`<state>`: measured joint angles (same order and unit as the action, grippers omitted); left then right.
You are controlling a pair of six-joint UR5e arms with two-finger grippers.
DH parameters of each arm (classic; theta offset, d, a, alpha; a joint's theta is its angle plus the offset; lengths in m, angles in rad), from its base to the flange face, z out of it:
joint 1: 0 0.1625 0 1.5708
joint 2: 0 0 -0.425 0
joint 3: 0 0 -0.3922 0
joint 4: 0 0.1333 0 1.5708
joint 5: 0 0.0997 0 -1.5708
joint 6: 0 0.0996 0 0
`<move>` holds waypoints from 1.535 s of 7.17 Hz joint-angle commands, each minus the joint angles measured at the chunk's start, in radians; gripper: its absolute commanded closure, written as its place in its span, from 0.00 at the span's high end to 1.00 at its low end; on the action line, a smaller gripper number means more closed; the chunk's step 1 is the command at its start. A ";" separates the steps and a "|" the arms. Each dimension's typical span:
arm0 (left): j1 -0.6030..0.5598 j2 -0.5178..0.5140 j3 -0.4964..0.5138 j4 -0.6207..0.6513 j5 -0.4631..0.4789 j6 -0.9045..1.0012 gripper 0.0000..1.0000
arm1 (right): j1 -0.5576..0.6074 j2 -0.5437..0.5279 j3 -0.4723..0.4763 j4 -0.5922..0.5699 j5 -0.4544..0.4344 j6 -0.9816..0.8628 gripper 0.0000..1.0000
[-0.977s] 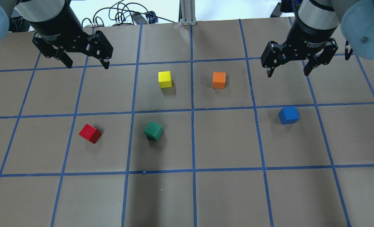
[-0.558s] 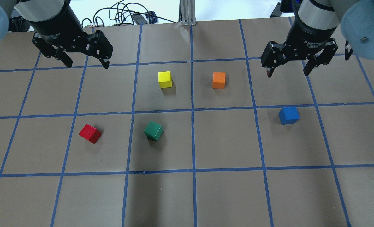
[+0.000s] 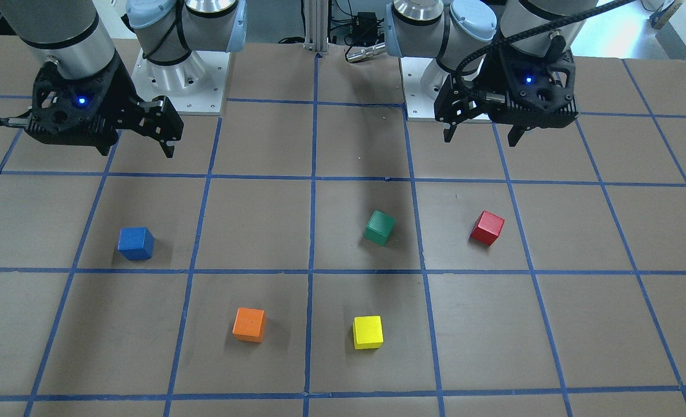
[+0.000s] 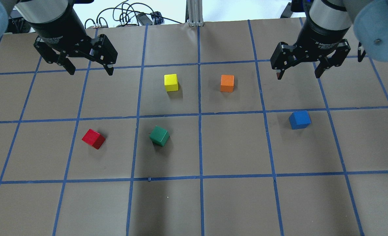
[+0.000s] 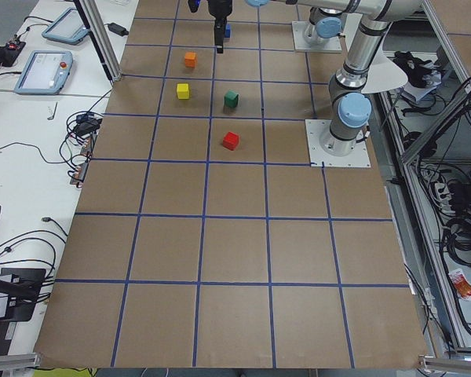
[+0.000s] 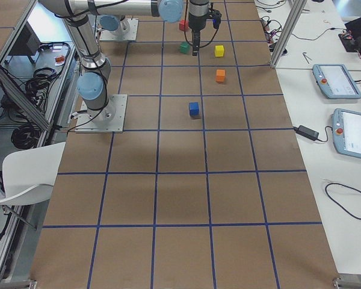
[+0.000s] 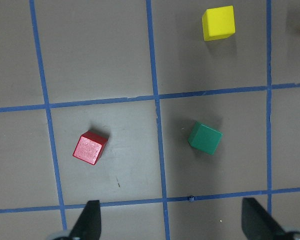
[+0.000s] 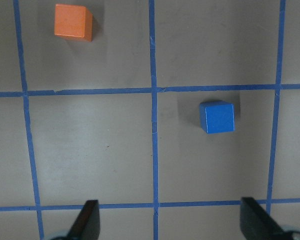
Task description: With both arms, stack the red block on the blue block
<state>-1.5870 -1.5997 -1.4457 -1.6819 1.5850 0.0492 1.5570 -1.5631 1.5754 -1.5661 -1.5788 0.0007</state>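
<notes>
The red block [image 4: 93, 138] lies on the brown table at the near left, turned at an angle; it also shows in the left wrist view [image 7: 90, 148] and the front view [image 3: 487, 227]. The blue block [image 4: 300, 119] lies at the right and also shows in the right wrist view [image 8: 217, 117] and the front view [image 3: 136, 242]. My left gripper [image 4: 91, 72] is open and empty, high above the table, beyond the red block. My right gripper [image 4: 298, 76] is open and empty, hovering beyond the blue block.
A green cube [image 4: 159, 135] lies right of the red block. A yellow cube [image 4: 171, 82] and an orange cube [image 4: 227, 83] lie farther out near the middle. Blue tape lines grid the table [image 4: 233, 203]. Cables lie past the far edge.
My left gripper has shifted slightly nearer and lower in the overhead view. The right gripper has hardly moved. No block has moved.
</notes>
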 commanded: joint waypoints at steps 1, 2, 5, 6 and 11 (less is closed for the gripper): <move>-0.001 -0.002 -0.004 -0.001 0.001 0.001 1.00 | 0.000 0.000 0.000 0.000 0.000 -0.001 1.00; -0.002 -0.002 -0.004 -0.002 0.000 0.001 1.00 | 0.000 0.000 0.000 0.000 0.000 0.001 1.00; 0.005 0.021 -0.039 -0.062 0.004 0.018 1.00 | 0.000 0.000 0.000 0.000 -0.001 -0.001 1.00; 0.021 0.000 -0.044 -0.056 -0.006 0.027 1.00 | 0.000 0.000 0.000 -0.002 0.002 0.001 1.00; 0.189 -0.016 -0.321 0.174 -0.005 0.399 1.00 | 0.003 0.000 0.000 -0.026 0.008 0.011 1.00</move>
<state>-1.4384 -1.6187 -1.6832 -1.5678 1.5736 0.3394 1.5597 -1.5624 1.5754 -1.5910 -1.5730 0.0066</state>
